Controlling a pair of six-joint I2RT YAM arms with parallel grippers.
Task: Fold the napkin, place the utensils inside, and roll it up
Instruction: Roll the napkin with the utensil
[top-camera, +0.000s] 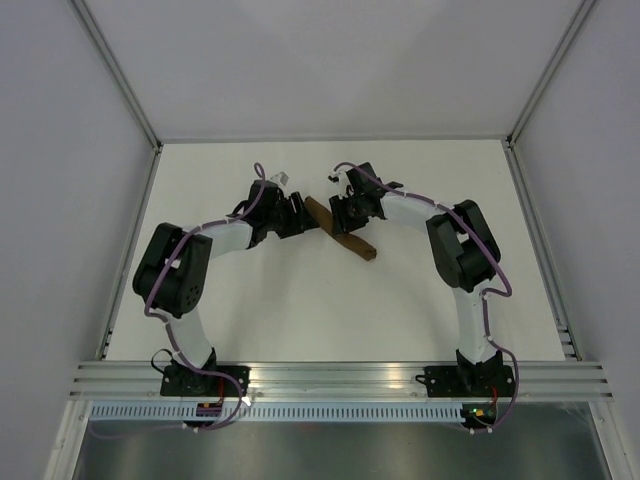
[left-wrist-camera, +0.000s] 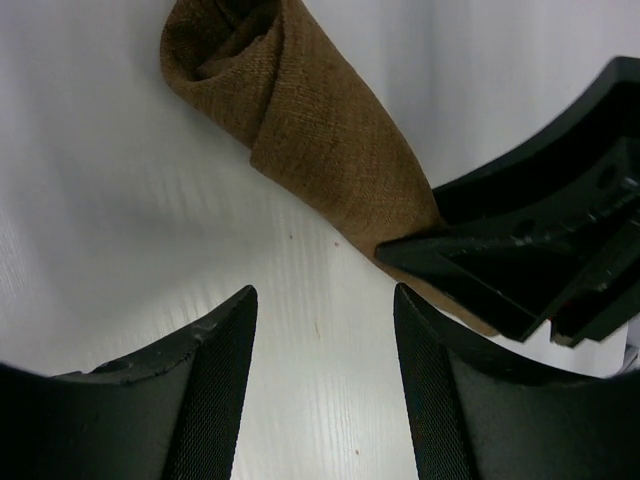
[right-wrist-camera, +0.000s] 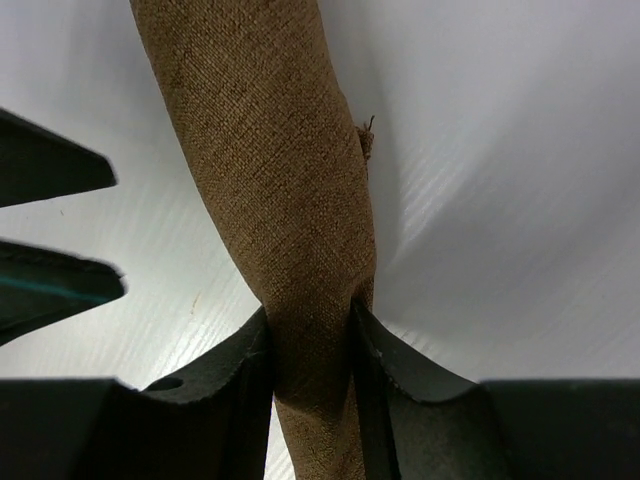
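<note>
The napkin (top-camera: 340, 232) is a dark brown cloth rolled into a slim tube, lying slantwise on the white table between the two arms. My right gripper (right-wrist-camera: 312, 325) is shut on the rolled napkin (right-wrist-camera: 270, 170), pinching it near its middle. My left gripper (left-wrist-camera: 325, 300) is open and empty, just beside the roll's open end (left-wrist-camera: 300, 120), not touching it. The right gripper's fingers (left-wrist-camera: 520, 250) show on the right of the left wrist view. In the top view the left gripper (top-camera: 298, 215) and the right gripper (top-camera: 338, 213) sit either side of the roll's upper end. The utensils are hidden.
The white table (top-camera: 300, 300) is walled by white panels with metal posts at the back corners (top-camera: 157, 146). An aluminium rail (top-camera: 340, 378) carrying both arm bases runs along the near edge.
</note>
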